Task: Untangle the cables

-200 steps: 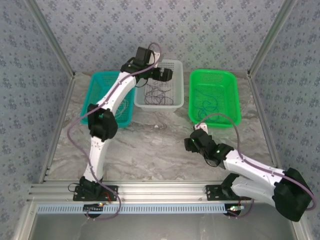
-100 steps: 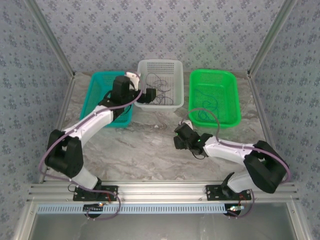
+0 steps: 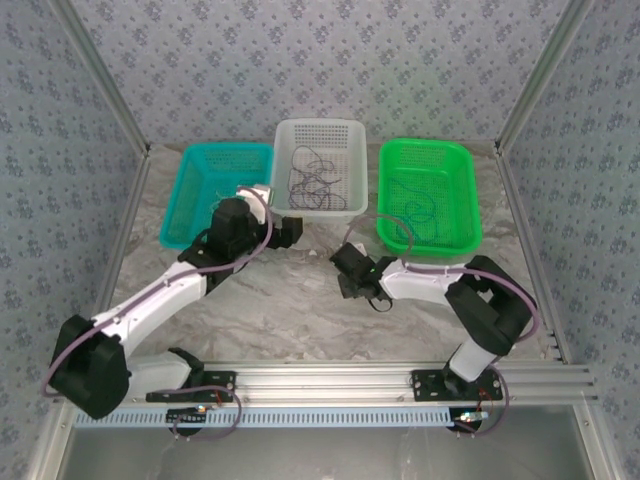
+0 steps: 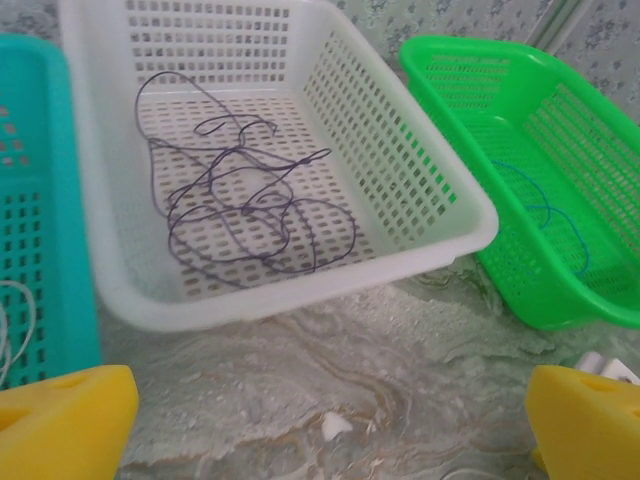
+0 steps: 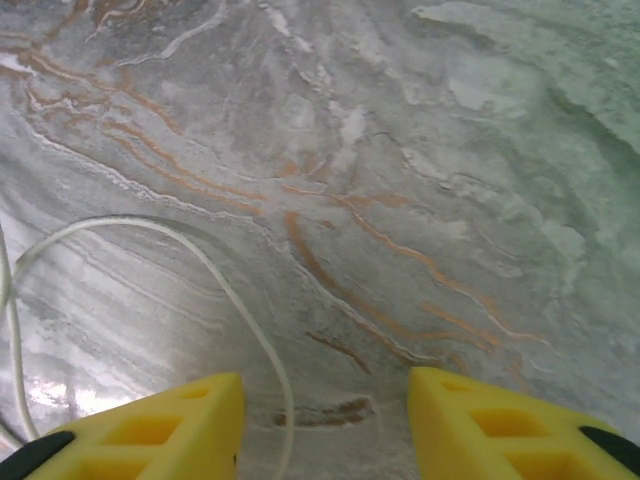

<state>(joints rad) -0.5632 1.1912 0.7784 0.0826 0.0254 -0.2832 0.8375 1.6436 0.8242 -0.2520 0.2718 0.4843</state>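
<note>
A tangle of dark purple cables (image 4: pixel 240 215) lies in loops on the floor of the white basket (image 4: pixel 440 195), also seen from above as cables (image 3: pixel 310 180). A thin blue cable (image 4: pixel 548 212) lies in the green basket (image 3: pixel 470 200). A whitish cable (image 5: pixel 235 305) curves over the marble table, running close beside my right gripper's left finger. My left gripper (image 4: pixel 330 425) is open wide and well above the table just in front of the white basket, holding nothing. My right gripper (image 5: pixel 325 420) is open just above the table. From above, the left gripper (image 3: pixel 290 232) and right gripper (image 3: pixel 345 272) face each other.
A teal basket (image 3: pixel 190 190) stands left of the white one, with a bit of whitish wire (image 4: pixel 10 325) at its edge. A small white chip (image 4: pixel 333 425) lies on the marble table (image 3: pixel 300 320). Patterned walls and metal frame rails enclose the table.
My left gripper has drawn back out of the white basket to a place in front of it. My right gripper has slid left and forward toward the table's middle.
</note>
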